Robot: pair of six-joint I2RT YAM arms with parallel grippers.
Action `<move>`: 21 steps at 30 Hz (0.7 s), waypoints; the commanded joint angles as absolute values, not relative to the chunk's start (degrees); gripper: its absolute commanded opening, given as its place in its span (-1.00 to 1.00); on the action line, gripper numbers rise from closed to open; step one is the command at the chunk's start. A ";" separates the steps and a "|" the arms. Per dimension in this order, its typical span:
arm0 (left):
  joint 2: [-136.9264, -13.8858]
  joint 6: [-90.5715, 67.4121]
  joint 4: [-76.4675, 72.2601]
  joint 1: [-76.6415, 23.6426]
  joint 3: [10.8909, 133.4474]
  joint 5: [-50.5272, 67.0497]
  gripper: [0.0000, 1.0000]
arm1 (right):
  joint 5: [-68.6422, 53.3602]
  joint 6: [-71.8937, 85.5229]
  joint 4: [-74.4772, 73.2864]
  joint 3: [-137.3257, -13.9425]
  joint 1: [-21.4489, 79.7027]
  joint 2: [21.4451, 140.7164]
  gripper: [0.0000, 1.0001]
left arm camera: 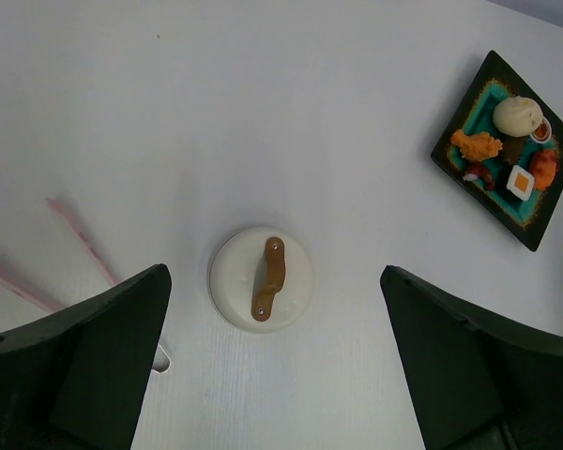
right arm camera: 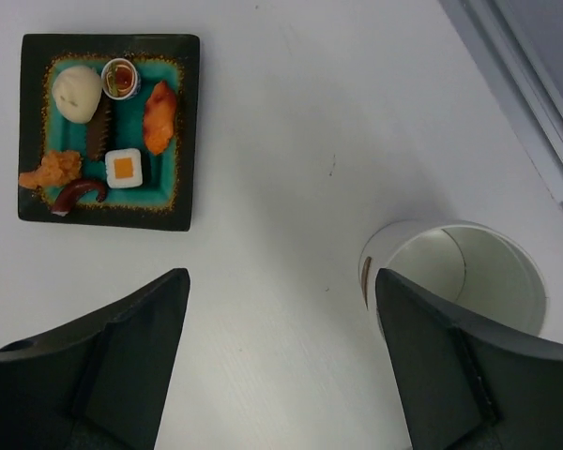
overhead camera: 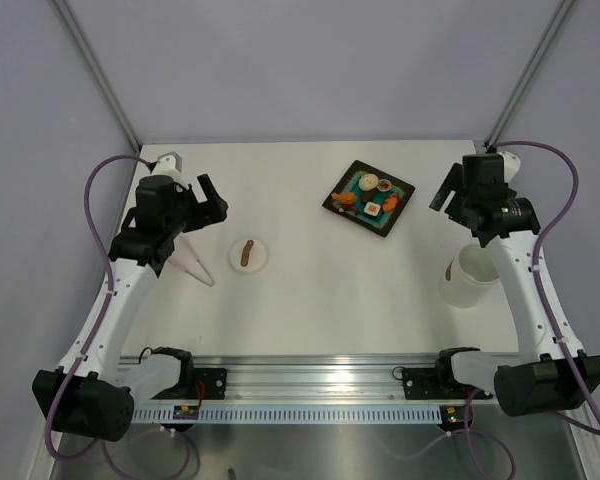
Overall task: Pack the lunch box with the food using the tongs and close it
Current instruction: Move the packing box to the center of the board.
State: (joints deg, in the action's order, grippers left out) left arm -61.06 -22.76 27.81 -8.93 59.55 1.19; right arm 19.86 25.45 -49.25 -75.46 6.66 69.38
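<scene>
The lunch box (overhead camera: 468, 277) is an open white tub at the right, empty inside in the right wrist view (right arm camera: 469, 267). Its round lid (overhead camera: 248, 255) with a brown handle lies flat at centre-left (left arm camera: 262, 278). The food (overhead camera: 371, 195) sits on a black tray with a teal centre (right arm camera: 183, 131); I see a white bun (right arm camera: 77, 89) and orange pieces (left arm camera: 477, 145). The pink tongs (overhead camera: 195, 265) lie on the table left of the lid (left arm camera: 80, 241). My left gripper (left arm camera: 274, 281) hangs open above the lid. My right gripper (right arm camera: 281, 277) is open over bare table, beside the tub.
The black tray (overhead camera: 389, 230) stands at the back, right of centre. The white table (overhead camera: 310, 310) ends at a metal rail (overhead camera: 320, 385) along the near edge, where the arm bases sit. Grey walls close the back and sides.
</scene>
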 commanded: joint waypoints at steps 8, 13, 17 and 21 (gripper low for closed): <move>-61.26 -22.06 27.77 -9.32 62.40 3.69 0.98 | 20.30 29.88 -62.66 -76.82 3.96 65.57 0.06; -61.70 -21.97 27.69 -9.40 62.23 4.04 0.98 | 20.22 30.67 -63.20 -73.23 2.38 65.22 0.07; -62.05 -21.97 27.86 -9.49 62.14 4.13 0.98 | 17.15 30.85 -60.39 -69.18 0.44 65.56 0.10; -62.23 -21.89 28.04 -9.49 62.05 4.13 0.98 | 14.94 30.85 -58.10 -65.84 -1.32 66.09 0.09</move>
State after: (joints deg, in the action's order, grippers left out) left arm -62.08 -22.70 29.02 -9.28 59.57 2.87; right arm 17.39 29.98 -60.69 -67.11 0.10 66.04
